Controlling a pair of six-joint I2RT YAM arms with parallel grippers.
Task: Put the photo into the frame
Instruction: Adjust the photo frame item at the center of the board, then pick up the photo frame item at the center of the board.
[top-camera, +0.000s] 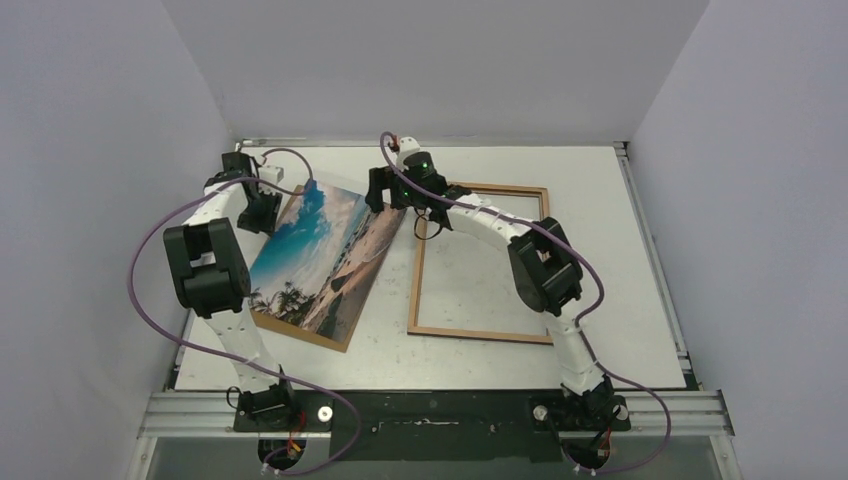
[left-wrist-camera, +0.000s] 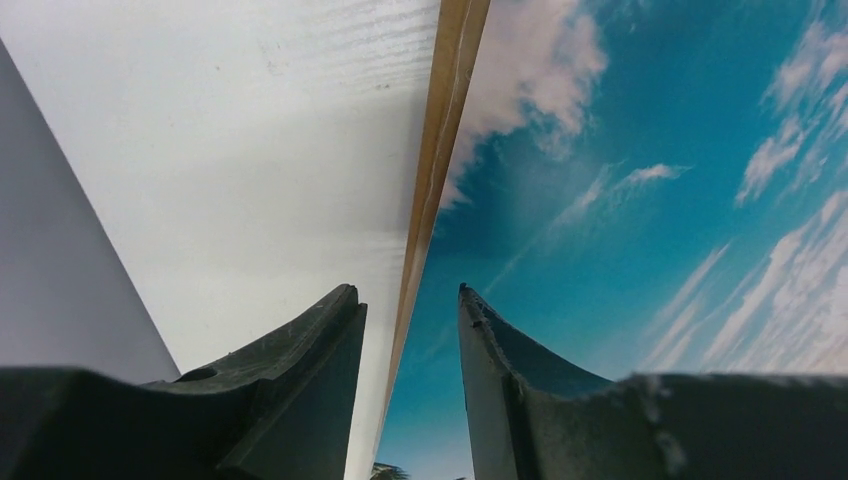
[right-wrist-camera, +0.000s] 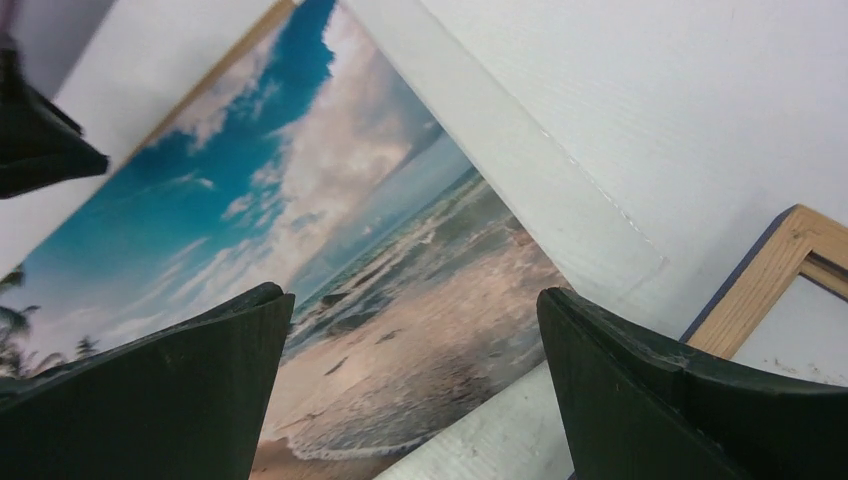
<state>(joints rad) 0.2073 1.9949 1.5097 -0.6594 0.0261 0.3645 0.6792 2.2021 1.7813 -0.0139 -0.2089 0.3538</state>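
Observation:
The photo (top-camera: 320, 255), a beach print, lies tilted on a brown backing board (top-camera: 300, 329) at the table's left. The frame (top-camera: 478, 334), wood-brown side up, lies flat to its right with nothing inside it. My left gripper (top-camera: 262, 210) is at the photo's far left edge. In the left wrist view its jaws (left-wrist-camera: 405, 290) stand apart astride the board's brown edge (left-wrist-camera: 440, 150), one finger over the table and the other over the sky of the photo (left-wrist-camera: 650, 200). My right gripper (top-camera: 385, 190) hovers wide open over the photo's sandy corner (right-wrist-camera: 400, 370), holding nothing (right-wrist-camera: 410, 295).
A corner of the frame (right-wrist-camera: 790, 260) shows right of the right fingers. The left gripper's dark body (right-wrist-camera: 40, 140) sits at the photo's left edge. Grey walls close in the table on three sides. The arm bases stand on the near rail (top-camera: 430, 410).

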